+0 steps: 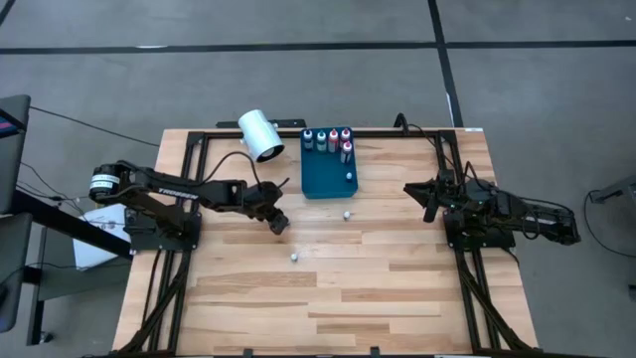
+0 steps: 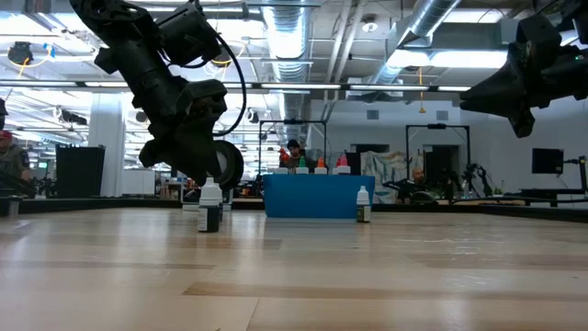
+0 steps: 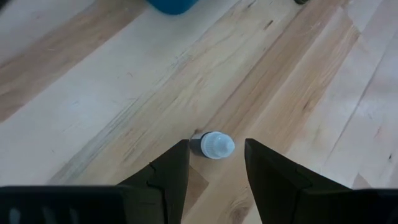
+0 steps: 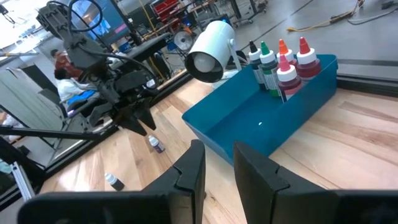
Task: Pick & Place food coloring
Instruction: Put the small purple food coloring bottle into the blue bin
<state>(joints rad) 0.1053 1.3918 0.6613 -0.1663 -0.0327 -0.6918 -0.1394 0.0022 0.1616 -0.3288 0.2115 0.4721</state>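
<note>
A tiny bottle with a white cap (image 3: 216, 145) stands upright on the wooden table. My left gripper (image 3: 216, 143) hovers over it, open, one finger to each side of the cap and pointing down; in the high view the gripper (image 1: 280, 224) hides this bottle. Two more white-capped bottles stand on the table, one toward the near edge (image 1: 295, 258) and one just in front of the tray (image 1: 346, 213). Coloured-top bottles (image 1: 328, 138) stand along the far wall of the blue tray (image 1: 320, 177). My right gripper (image 1: 429, 202) waits open above the table's right side.
A large white cylinder (image 1: 260, 134) lies at the table's far edge, left of the tray. One white-capped bottle (image 1: 350, 177) stands inside the tray near its right wall. Bare wood stretches across the near half of the table. People and shop equipment show in the room beyond.
</note>
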